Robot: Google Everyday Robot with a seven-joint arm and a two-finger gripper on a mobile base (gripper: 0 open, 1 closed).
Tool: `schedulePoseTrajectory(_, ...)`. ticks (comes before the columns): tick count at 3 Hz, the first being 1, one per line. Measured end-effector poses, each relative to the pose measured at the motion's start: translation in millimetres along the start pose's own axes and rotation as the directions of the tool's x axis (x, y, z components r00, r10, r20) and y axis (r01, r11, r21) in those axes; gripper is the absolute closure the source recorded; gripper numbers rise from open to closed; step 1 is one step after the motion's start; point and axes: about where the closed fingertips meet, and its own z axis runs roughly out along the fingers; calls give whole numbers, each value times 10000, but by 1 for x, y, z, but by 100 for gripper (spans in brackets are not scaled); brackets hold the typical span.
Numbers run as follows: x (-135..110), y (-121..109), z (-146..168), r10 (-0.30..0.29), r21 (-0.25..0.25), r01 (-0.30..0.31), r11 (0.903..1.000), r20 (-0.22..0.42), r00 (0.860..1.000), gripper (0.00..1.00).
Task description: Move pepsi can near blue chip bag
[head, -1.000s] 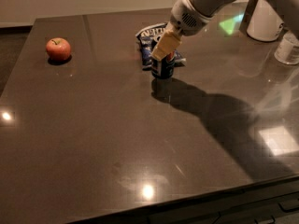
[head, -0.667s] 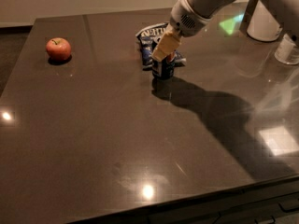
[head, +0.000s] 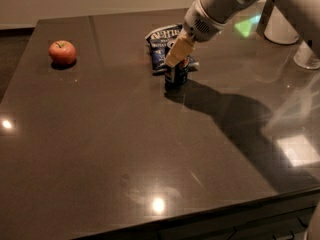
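The pepsi can (head: 176,75) stands upright on the dark table (head: 125,149), just in front of the blue chip bag (head: 161,43), which lies flat with its white lettered band toward the back. The can touches or nearly touches the bag's near edge. My gripper (head: 178,52) comes down from the upper right on the white arm (head: 220,4) and sits right at the can's top, hiding part of the can and of the bag.
A red apple (head: 62,52) sits at the far left of the table. White containers (head: 282,24) stand at the back right, one more by the right edge (head: 307,54). The table's front edge runs along the bottom.
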Motion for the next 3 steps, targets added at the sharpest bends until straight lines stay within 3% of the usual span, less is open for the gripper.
schedulePoseTrajectory(2,4,-2,5,74,-65,-74,10000,-40,10000,13)
schedulePoseTrajectory(3,4,-1,7,63,-97,-63,9999,-50,10000,0)
